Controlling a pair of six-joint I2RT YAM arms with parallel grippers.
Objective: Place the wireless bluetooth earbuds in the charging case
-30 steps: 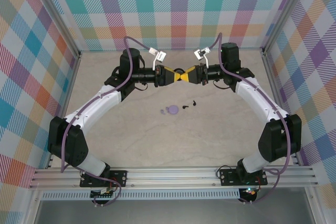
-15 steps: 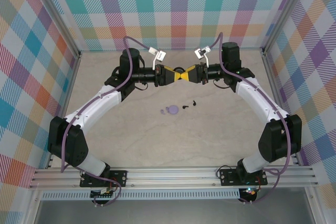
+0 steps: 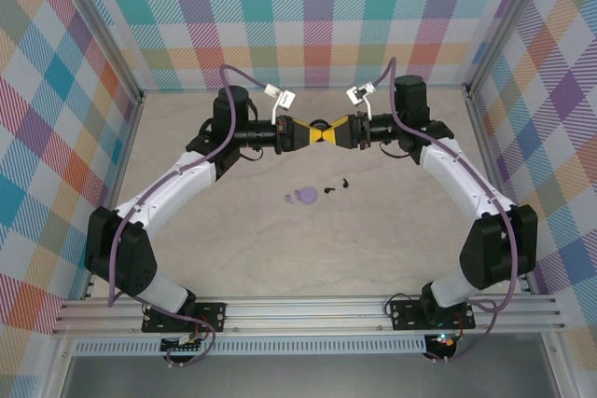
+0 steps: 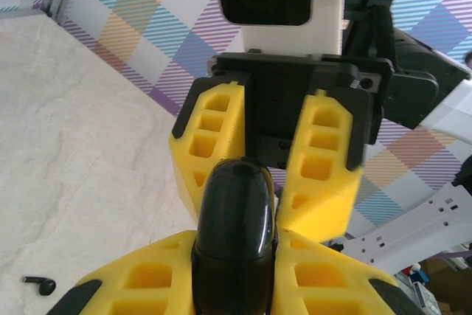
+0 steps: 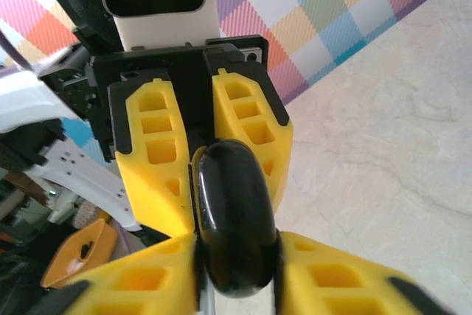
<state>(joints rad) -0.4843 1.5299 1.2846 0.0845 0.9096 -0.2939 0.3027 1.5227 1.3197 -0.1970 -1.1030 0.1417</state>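
The lavender charging case (image 3: pixel 304 195) lies on the table in the top view, with a small lavender bit (image 3: pixel 287 199) just left of it. Two tiny black earbuds (image 3: pixel 328 190) (image 3: pixel 344 182) lie to its right; one earbud (image 4: pixel 38 283) shows low on the left in the left wrist view. Well behind them, above the table, my left gripper (image 3: pixel 313 132) (image 4: pixel 234 260) and right gripper (image 3: pixel 329 132) (image 5: pixel 236 260) meet tip to tip. The left one is shut on a glossy black rounded disc (image 4: pixel 234 219) (image 5: pixel 234 212); the right one is opening around it from the opposite side.
Plaid walls (image 3: pixel 308 16) enclose the marbled table (image 3: pixel 308 249) at the back and both sides. An aluminium rail (image 3: pixel 308 309) runs along the near edge by the arm bases. Purple cables (image 3: pixel 238 76) loop over both arms.
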